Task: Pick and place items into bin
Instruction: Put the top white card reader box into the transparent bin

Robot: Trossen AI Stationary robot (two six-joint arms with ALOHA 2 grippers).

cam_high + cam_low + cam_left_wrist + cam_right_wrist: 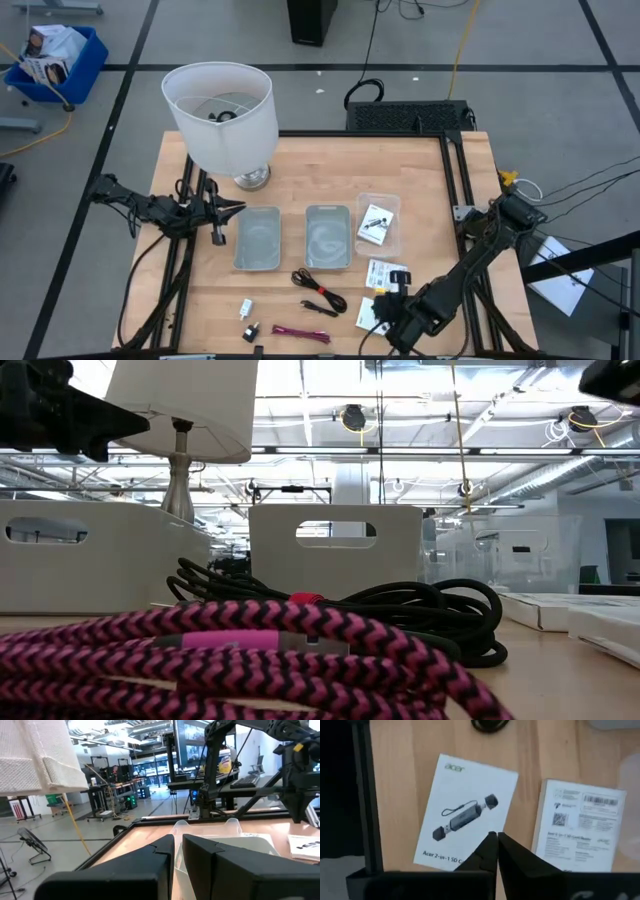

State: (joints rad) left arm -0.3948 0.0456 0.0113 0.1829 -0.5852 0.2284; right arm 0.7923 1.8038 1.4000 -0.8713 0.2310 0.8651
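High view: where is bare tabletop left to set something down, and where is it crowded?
Bare wood lies between the lamp and the table's right rail, behind the two grey bins and the clear bin. A smaller patch lies between the left bin and the left claw. The front is crowded: black cable, magenta cable, white packets and the right claw.
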